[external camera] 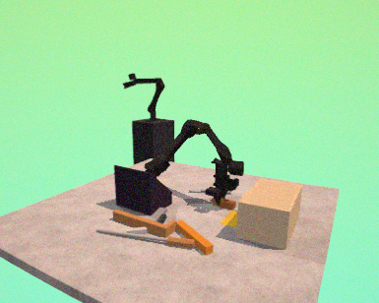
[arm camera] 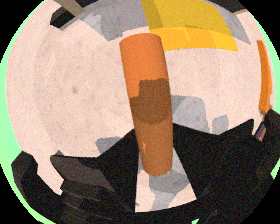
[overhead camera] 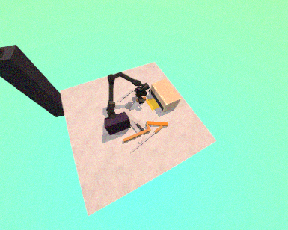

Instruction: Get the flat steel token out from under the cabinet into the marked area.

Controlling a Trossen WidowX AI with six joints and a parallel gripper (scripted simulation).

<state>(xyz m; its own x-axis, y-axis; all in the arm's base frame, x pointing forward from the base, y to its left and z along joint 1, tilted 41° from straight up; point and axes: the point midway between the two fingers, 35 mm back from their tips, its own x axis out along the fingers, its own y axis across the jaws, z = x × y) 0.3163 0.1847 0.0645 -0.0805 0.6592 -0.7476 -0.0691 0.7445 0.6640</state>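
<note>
My gripper (overhead camera: 141,101) (external camera: 218,199) (arm camera: 152,129) is shut on an orange handle (arm camera: 145,60) (external camera: 226,203), low over the table in front of the cabinet. The handle points toward the cabinet in the wrist view. A thin grey rod (overhead camera: 126,96) (external camera: 197,191) shows behind the gripper; whether it joins the handle cannot be told. The tan cabinet (overhead camera: 166,93) (external camera: 268,212) stands at the right. The yellow marked area (overhead camera: 152,104) (external camera: 229,218) (arm camera: 216,41) lies before it, partly in shadow in the wrist view. The steel token cannot be made out in any view.
An orange angled bar (overhead camera: 135,136) (external camera: 135,220) (arm camera: 264,75) lies nearer the arm's dark base block (overhead camera: 117,123) (external camera: 140,192). Beside it lies a thin rod with an orange handle (overhead camera: 158,129) (external camera: 180,242). A dark pedestal (external camera: 154,140) with another arm stands beyond the table.
</note>
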